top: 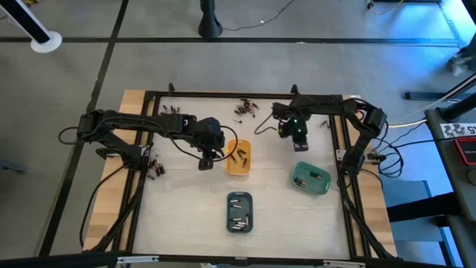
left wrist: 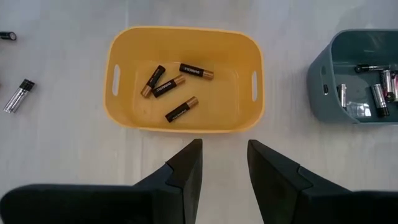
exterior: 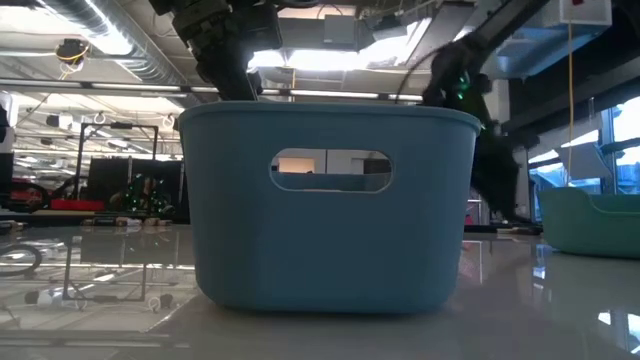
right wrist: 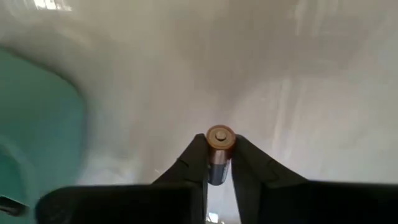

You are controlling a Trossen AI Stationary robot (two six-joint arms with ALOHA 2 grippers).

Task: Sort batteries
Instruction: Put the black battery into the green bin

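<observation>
My right gripper (right wrist: 219, 144) is shut on one battery (right wrist: 220, 138) with a copper-coloured end. It hangs above the white table between the far battery pile (top: 244, 109) and the green tray (top: 311, 179). My left gripper (left wrist: 224, 148) stands open and empty just beside the orange tray (left wrist: 184, 78), which holds several dark, copper-ended batteries (left wrist: 168, 86) lying flat on its floor. The slate-blue tray (left wrist: 359, 74) holds several silvery cells. In the high view my left gripper (top: 205, 159) is left of the orange tray (top: 238, 158), and my right gripper (top: 298, 140) is to that tray's right. My right gripper pinches the battery's round sides just below its copper end (right wrist: 217, 152) between its two fingers. The fingers point steeply down, and the battery lies across them with its copper end facing the wrist camera. The battery is lifted clear of the table.
Loose batteries lie at the table's far edge (top: 172, 110) and by the left frame (top: 155, 165). The slate-blue tray (top: 239, 211) stands near the front and fills the low view (exterior: 325, 210). A black frame (top: 141, 149) rims the table. Bare table lies between the trays.
</observation>
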